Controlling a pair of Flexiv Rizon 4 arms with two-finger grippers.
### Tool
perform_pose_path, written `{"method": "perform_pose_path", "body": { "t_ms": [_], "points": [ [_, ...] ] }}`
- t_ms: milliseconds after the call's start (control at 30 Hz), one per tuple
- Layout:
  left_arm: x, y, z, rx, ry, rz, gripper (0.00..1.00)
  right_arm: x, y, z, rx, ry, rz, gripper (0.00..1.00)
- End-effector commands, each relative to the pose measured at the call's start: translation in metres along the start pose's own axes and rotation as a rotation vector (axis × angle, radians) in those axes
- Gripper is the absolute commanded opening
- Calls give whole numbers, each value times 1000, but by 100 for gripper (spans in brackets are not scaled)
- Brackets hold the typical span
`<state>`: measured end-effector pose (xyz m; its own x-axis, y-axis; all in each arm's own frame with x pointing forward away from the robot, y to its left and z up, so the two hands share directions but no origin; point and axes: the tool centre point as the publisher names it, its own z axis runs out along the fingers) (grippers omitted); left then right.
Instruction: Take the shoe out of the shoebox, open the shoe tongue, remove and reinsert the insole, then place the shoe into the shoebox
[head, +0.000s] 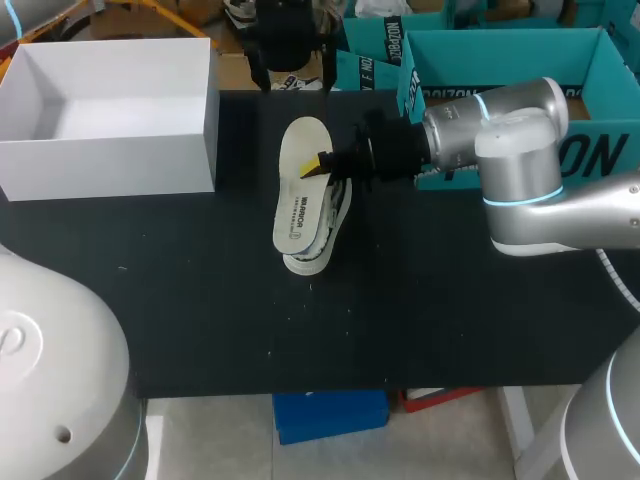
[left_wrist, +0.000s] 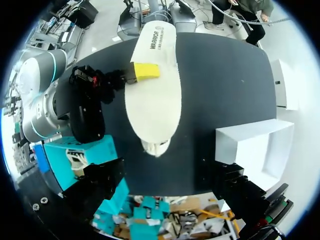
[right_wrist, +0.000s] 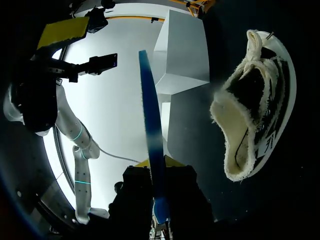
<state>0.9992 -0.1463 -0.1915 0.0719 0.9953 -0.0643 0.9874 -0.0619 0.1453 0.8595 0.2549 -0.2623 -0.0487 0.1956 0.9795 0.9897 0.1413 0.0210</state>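
White foam insole (head: 300, 190) with blue underside: clamped at its side edge by right gripper (head: 322, 165), held flat just above the white-and-black knitted shoe (head: 336, 215). Shoe upright on black table (head: 450, 320), outside the white cardboard shoebox (head: 214, 120). Long axes of both near-to-far, almost parallel; shoe opening turned up, under the insole. Left gripper (head: 290, 75) well apart past the far end, fingers spread, empty. Reinsertion, by judgement, for right arm.

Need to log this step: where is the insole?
Head view: the insole is mid-table, pinched in the right hand, held over the shoe, right of the white shoebox.
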Motion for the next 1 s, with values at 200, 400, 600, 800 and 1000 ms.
{"method": "perform_pose_path", "body": {
  "t_ms": [200, 400, 600, 800, 1000],
  "points": [
    [-3, -11, -6, 7, -9, 7, 100, 0, 0, 1, -1, -1, 1, 0],
    [2, -34, -15, 2, -12, 6, 100, 0, 0, 1, -1, -1, 1, 0],
    [2, -66, -23, 10, -12, 3, 100, 0, 0, 1, -1, -1, 1, 0],
    [1, -100, -33, -2, -24, 17, 100, 0, 0, 1, -1, -1, 1, 0],
    [8, -134, -37, -9, -39, 22, 100, 0, 0, 1, -1, -1, 1, 0]
  ]
}}
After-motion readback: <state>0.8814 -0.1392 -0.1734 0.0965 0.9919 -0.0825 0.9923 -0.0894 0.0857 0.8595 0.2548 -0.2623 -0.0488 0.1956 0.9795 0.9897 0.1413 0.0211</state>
